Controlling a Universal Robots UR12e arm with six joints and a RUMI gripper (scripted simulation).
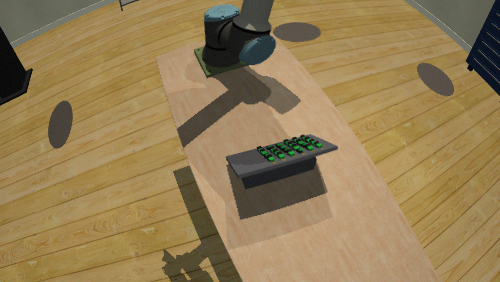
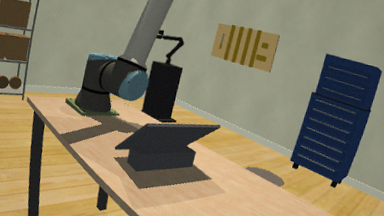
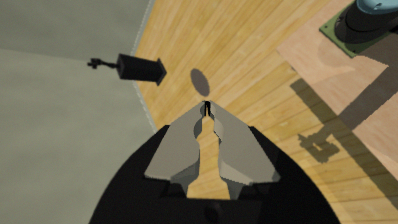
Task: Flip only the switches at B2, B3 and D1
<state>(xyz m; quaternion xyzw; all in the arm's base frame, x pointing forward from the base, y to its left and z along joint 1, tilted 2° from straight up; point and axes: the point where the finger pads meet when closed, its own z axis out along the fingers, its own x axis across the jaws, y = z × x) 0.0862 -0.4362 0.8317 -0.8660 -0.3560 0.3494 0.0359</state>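
Grey wedge-shaped jaws are closed tip to tip on nothing, high over the plank floor [image 3: 240,60] beside the pale wooden bench [image 1: 280,210]. The slanted dark grey switch panel [image 1: 250,161] with green switches [image 1: 287,146] sits mid-bench, well apart from them (its printed lettering is too small to read).

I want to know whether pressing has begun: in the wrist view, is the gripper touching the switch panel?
No. The shut gripper hangs over the wooden floor beside the table, fingertips together, with no panel in that view.
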